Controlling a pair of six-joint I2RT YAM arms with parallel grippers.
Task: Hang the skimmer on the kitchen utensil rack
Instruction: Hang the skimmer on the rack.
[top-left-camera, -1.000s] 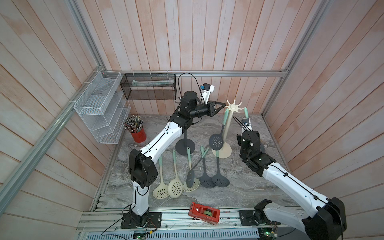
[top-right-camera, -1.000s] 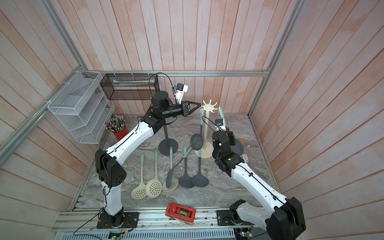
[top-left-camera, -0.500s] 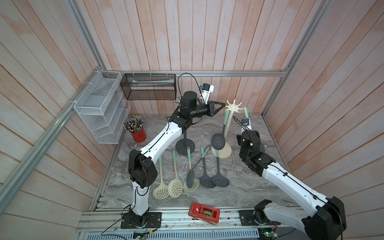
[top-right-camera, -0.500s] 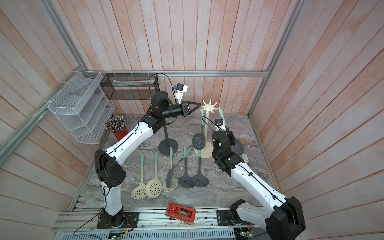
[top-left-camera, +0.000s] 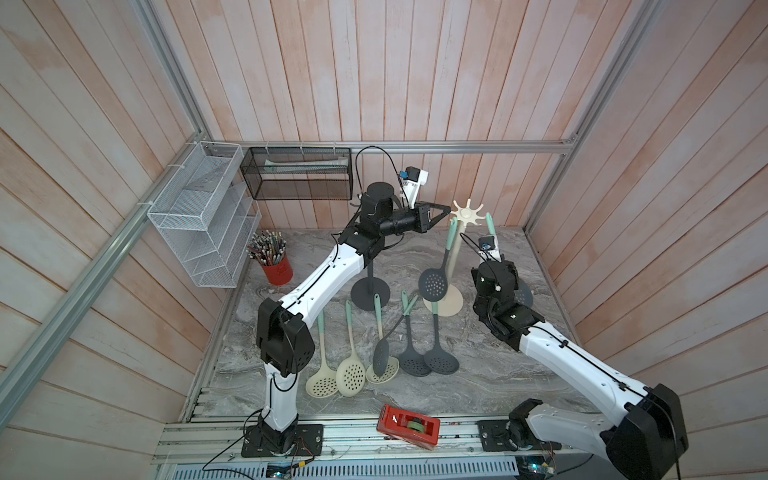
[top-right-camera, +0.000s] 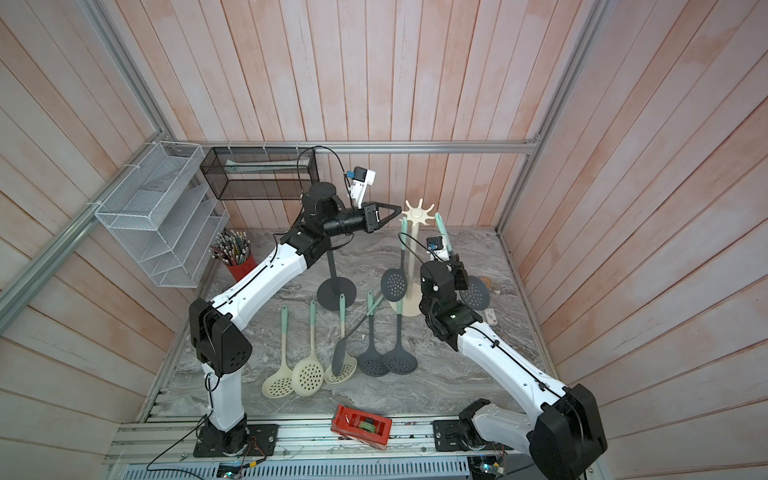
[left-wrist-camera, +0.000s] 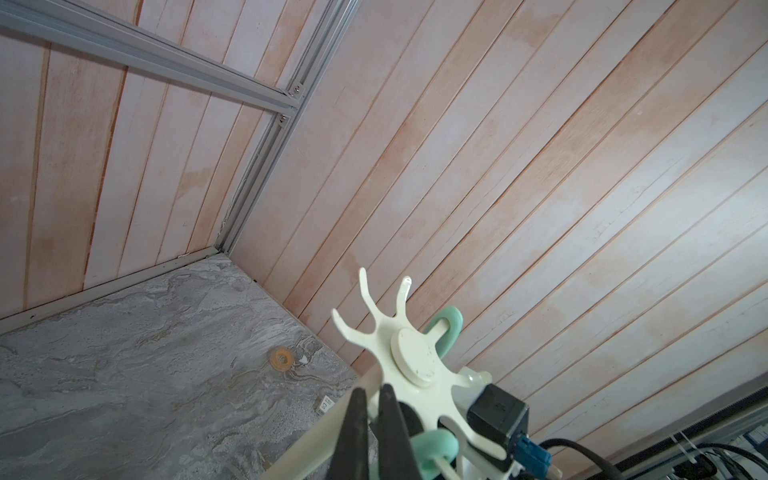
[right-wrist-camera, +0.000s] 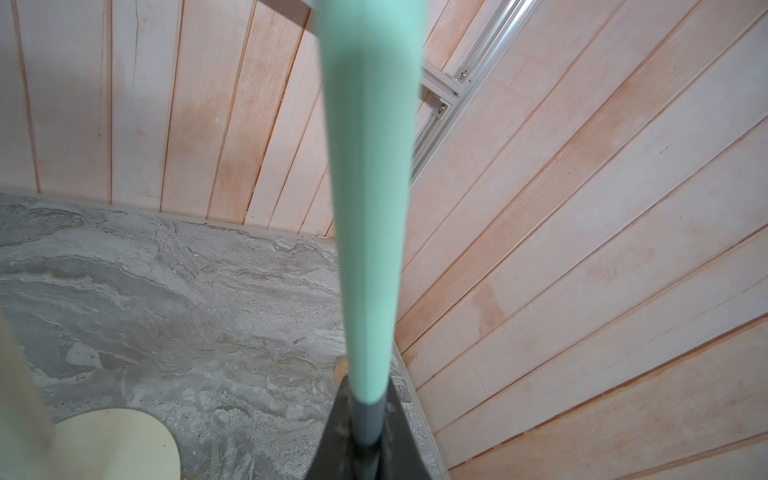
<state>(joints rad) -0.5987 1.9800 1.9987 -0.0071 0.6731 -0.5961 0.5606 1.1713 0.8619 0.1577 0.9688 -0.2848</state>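
Scarcely anything shifts: the left gripper (top-left-camera: 448, 212) stays pressed together at the rack (top-left-camera: 468, 212), upper centre of a top view, the right gripper (right-wrist-camera: 366, 434) still pinching the seemingly hooked skimmer (right-wrist-camera: 370, 208).

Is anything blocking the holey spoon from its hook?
Nothing visible. The held skimmer has its loop right at a rack prong; the shut left gripper and the hung skimmer are on other sides.

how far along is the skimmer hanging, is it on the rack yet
Done: one dark skimmer already hangs from the cream rack. In hand: the right gripper is shut on a second skimmer, whose teal loop looks threaded over a hook; the shut left gripper sits at the rack top. Left: release and pull back. Other skimmers lie on the table.
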